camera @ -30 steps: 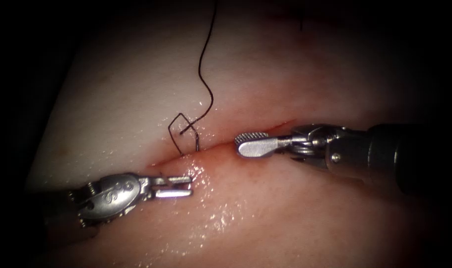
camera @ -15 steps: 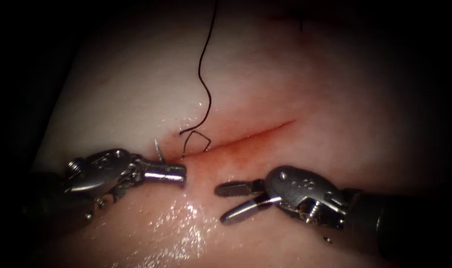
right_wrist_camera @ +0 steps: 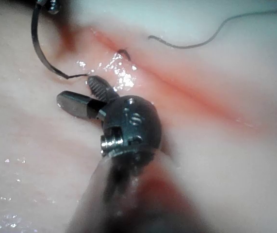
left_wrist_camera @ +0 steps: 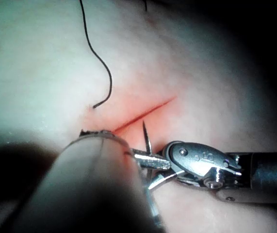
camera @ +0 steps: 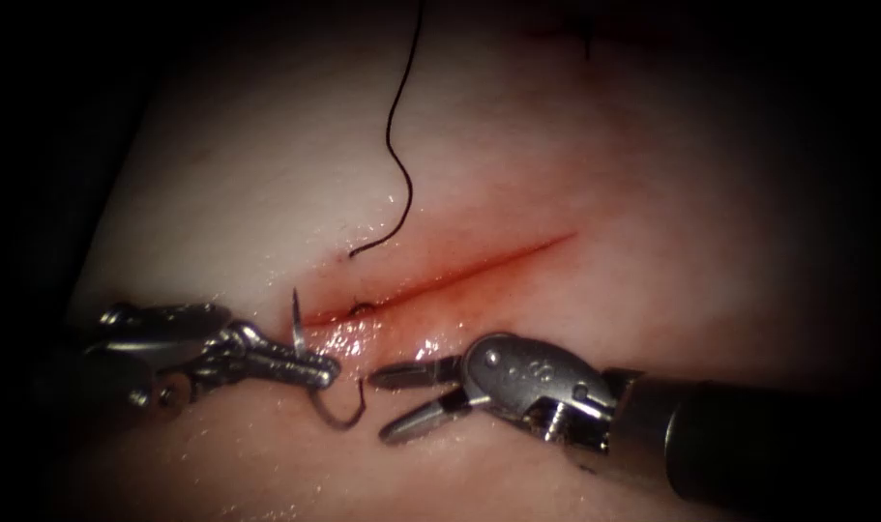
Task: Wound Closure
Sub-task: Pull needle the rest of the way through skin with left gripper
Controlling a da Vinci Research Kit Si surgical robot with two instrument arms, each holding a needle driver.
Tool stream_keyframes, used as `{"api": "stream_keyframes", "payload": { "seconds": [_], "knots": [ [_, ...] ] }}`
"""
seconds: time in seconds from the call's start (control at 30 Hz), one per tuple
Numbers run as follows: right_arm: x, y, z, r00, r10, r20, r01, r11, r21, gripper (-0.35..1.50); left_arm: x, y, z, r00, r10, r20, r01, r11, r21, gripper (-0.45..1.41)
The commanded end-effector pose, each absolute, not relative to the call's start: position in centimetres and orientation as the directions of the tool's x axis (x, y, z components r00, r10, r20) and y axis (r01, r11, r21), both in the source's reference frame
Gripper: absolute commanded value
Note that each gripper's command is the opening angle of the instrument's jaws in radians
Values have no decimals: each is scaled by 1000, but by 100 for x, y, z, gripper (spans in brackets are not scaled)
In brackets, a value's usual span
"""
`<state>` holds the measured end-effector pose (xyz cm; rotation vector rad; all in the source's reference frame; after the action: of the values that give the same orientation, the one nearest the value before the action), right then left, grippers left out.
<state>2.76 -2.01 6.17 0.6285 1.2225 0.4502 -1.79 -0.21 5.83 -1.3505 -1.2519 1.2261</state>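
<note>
The needle (camera: 309, 372) was out of the tissue (camera: 266, 174) and held clear of it, just below the left end of the cut (camera: 440, 274); its point stood up beside that end and its curve hung down under the left claw (camera: 326, 372); that claw was pinched on the needle at about the middle of the curve, a little toward the point. In the left wrist view the needle (left_wrist_camera: 146, 141) rose sharp above the claw with the cut (left_wrist_camera: 143, 114) just behind it.

The thread (camera: 396, 145) ran down from above the cut and entered the tissue just above the cut's left end; a small dark bit of it showed at the cut's lip; the loop that had lain there half a second ago was gone, so the slack had been drawn in while the left claw came down and away from the cut.

The right claw (camera: 396, 401) lay below the cut, just beside the needle's tail; it was spread and held nothing; it had shifted left toward the needle. In the right wrist view the right claw (right_wrist_camera: 82, 94) gaped next to the needle (right_wrist_camera: 43, 53).

As a judgement, one pass at the left end of the cut seemed made; no knot showed; most of the cut gaped, wet with red fluid (camera: 479, 261), so the greater part of the closing looked left to do.
</note>
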Motion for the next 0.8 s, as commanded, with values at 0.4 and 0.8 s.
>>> {"api": "stream_keyframes", "payload": {
  "seconds": [0.4, 0.8],
  "knots": [
    [288, -192, 614, 273, 549, -790, -3, 822, 569, 78, -166, -36, 497, 102, 763, -639, 110, -647, -755, -45],
    [313, -173, 596, 267, 497, -826, -18, 859, 511, 78, -169, -64, 445, 92, 424, -901, 24, -906, -424, -45]
  ]
}}
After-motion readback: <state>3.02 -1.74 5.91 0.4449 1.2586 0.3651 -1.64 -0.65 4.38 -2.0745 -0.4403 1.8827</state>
